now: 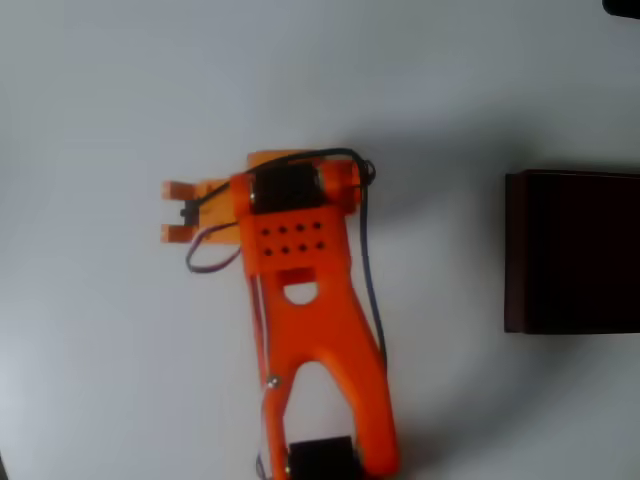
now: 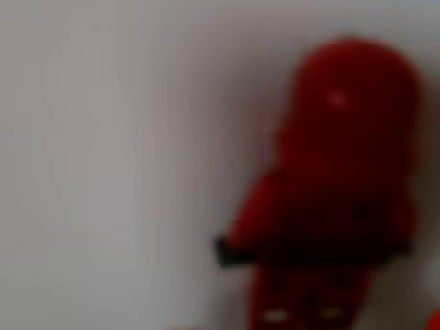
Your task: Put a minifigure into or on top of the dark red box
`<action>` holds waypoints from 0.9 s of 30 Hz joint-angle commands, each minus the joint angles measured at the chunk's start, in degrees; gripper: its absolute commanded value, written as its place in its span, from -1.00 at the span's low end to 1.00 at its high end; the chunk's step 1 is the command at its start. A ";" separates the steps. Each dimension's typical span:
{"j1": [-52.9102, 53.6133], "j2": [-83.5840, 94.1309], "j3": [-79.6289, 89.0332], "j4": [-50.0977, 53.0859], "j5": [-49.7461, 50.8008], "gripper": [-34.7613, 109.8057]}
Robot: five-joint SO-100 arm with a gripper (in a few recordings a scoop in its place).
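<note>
One blurred minifigure (image 2: 344, 185) looms at the wrist; overhead, tool (image 1: 177, 211) spread, dark red box (image 1: 575, 250) apart.

Bare table (image 1: 450, 120) lies open between claw (image 1: 177, 211) and dark red box (image 1: 575, 250).

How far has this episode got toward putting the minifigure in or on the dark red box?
Nothing looks delivered yet. The dark red box sits at the overhead view's right edge, nothing visible on it. In hand: the gripper points straight down, away from the box; the wrist view shows the minifigure close up and blurred, grip unclear. Left: secure it, carry it across, release.
</note>
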 commanded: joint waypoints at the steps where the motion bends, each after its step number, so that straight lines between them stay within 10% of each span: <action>1: -0.44 0.35 -1.58 0.18 0.09 -0.29; 27: 1.85 -2.81 -0.53 -0.88 -0.53 -0.31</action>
